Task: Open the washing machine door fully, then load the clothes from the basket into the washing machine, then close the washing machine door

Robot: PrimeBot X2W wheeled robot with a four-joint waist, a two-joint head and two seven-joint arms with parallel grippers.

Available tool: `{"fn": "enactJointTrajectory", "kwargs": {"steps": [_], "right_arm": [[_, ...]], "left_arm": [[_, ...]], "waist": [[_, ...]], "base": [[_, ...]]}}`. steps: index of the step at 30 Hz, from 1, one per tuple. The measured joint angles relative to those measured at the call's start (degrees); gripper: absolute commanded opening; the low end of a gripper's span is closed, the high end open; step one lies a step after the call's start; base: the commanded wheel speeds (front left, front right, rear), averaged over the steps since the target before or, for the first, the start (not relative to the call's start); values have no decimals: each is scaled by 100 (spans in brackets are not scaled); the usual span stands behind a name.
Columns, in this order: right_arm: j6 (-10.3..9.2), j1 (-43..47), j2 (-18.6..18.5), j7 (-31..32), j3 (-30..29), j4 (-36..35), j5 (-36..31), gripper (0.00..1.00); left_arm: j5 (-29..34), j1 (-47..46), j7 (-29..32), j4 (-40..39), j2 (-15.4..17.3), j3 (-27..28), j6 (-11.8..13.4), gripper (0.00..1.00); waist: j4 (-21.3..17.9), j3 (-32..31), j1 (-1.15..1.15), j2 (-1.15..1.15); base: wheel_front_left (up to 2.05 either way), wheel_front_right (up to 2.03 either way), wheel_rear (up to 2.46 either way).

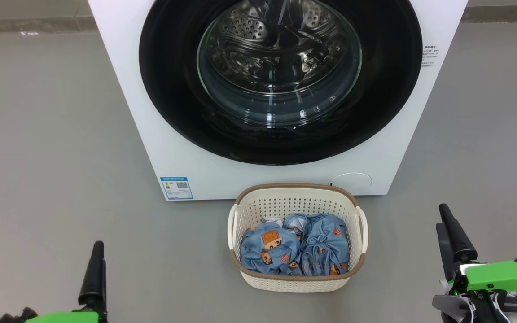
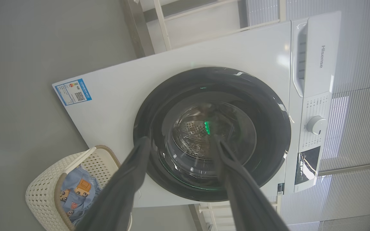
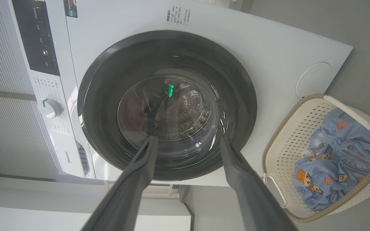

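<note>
From the head camera, the washing machine (image 1: 173,143) stands straight ahead on the grey floor (image 1: 47,134), its round black door (image 1: 168,89) shut flat against the white front. The basket (image 1: 296,283) sits on the floor just in front of the machine, below the door, with the blue printed clothes (image 1: 294,249) bunched inside it. The left gripper (image 1: 98,251) rises at the lower left and the right gripper (image 1: 441,217) at the lower right. Both point up toward the machine, well apart from the basket and on either side of it, and neither touches anything.

In the left wrist camera the scene is turned on its side. The left gripper (image 2: 181,139) aims at the glass centre of the door (image 2: 268,134), its two dark fingers spread wide with nothing between them. The basket (image 2: 43,195) with the clothes (image 2: 75,192) lies at the lower left, beside the near finger, and a blue label (image 2: 73,91) shows on the machine (image 2: 114,109). A dial (image 2: 316,124) sits at the right.

The right wrist camera also looks at the closed door (image 3: 108,96). The right gripper (image 3: 189,138) has its fingers parted and grips nothing. The basket (image 3: 284,144) and clothes (image 3: 332,160) lie at the right, the dial (image 3: 49,108) at the left.
</note>
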Motion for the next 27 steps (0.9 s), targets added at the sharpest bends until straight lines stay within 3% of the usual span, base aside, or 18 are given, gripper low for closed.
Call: {"fn": "enactJointTrajectory", "kwargs": {"steps": [6, 18, 27], "right_arm": [[1, -14, -16, -96, 29, -30, -427, 100], [1, -133, -157, -297, 188, -38, -1757, 100], [1, -155, -215, -444, 316, 4, -2841, 100]], "left_arm": [[403, -31, -99, -10, 96, -51, 0, 100], [1870, -70, -303, 91, 136, -144, 8, 100], [2908, -133, -449, 135, 180, -216, 177, 100]], "waist": [[-2, -2, 0, 0], [-6, -10, 0, 0], [-1, -13, 0, 0]], "base": [[0, 0, 0], [0, 0, 0], [0, 0, 0]]}}
